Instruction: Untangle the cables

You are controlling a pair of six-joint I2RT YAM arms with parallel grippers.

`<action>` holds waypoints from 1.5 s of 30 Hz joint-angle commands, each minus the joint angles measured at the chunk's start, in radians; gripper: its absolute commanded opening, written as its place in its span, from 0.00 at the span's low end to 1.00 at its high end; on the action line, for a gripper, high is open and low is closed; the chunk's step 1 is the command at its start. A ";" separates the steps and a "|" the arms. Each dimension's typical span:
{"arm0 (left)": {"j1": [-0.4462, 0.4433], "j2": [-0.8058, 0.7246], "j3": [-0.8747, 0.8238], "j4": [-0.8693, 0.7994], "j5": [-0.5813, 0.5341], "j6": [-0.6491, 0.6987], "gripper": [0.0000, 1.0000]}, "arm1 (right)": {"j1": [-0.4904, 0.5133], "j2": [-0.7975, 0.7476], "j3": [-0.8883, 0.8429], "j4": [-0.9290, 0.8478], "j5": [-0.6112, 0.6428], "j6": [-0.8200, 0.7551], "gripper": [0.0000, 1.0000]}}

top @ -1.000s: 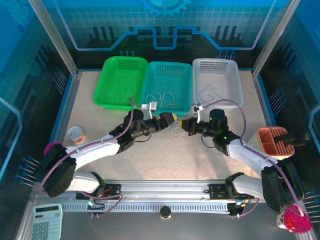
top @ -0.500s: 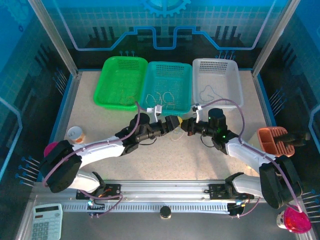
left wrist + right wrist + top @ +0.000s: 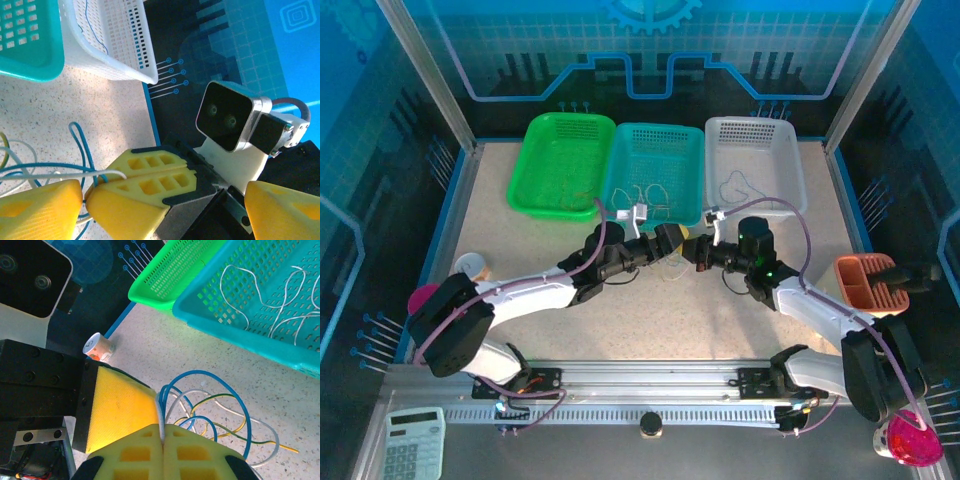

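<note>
Tangled cables [image 3: 670, 265] in blue, white and yellow, hanging from the right end effector above the speckled counter [image 3: 650, 315], just in front of the teal basket [image 3: 655, 128] and between the two wrists. Right end effector [image 3: 161, 434] clamped tight, yellow fingers pressed flat together, pinching a white strand of the knot at the very tip; possibly a blue strand too, hard to judge at the seam. Left end effector [image 3: 668, 238] spread wide, gripping nothing, one finger [image 3: 117, 410] just beside the right pair's tip, the other well off on the far side. Thin whitish wires [image 3: 270, 302] lying inside the teal basket. A dark wire [image 3: 735, 185] in the white basket [image 3: 790, 150] next to it. Green basket [image 3: 535, 170] at the left end of the row.
</note>
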 commanded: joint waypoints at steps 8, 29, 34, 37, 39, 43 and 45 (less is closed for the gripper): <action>0.007 -0.028 -0.013 0.033 -0.121 0.088 0.87 | 0.008 -0.030 -0.041 0.022 -0.017 0.001 0.00; -0.043 -0.099 -0.078 0.043 -0.126 0.008 0.88 | 0.018 0.034 0.001 0.023 0.019 -0.009 0.00; -0.052 -0.049 -0.052 0.063 -0.115 -0.007 0.88 | 0.020 0.025 0.004 0.010 0.019 -0.016 0.00; -0.058 -0.035 -0.044 0.062 -0.120 -0.007 0.87 | 0.020 0.017 0.006 0.002 0.021 -0.020 0.00; -0.060 -0.028 -0.044 0.056 -0.126 -0.007 0.88 | 0.020 0.011 0.006 0.000 0.021 -0.021 0.00; -0.061 -0.025 -0.050 0.027 -0.147 -0.009 0.88 | 0.020 -0.001 0.005 -0.004 0.019 -0.022 0.00; -0.061 -0.029 -0.058 0.001 -0.173 0.007 0.88 | 0.019 -0.011 0.006 -0.003 0.012 -0.019 0.00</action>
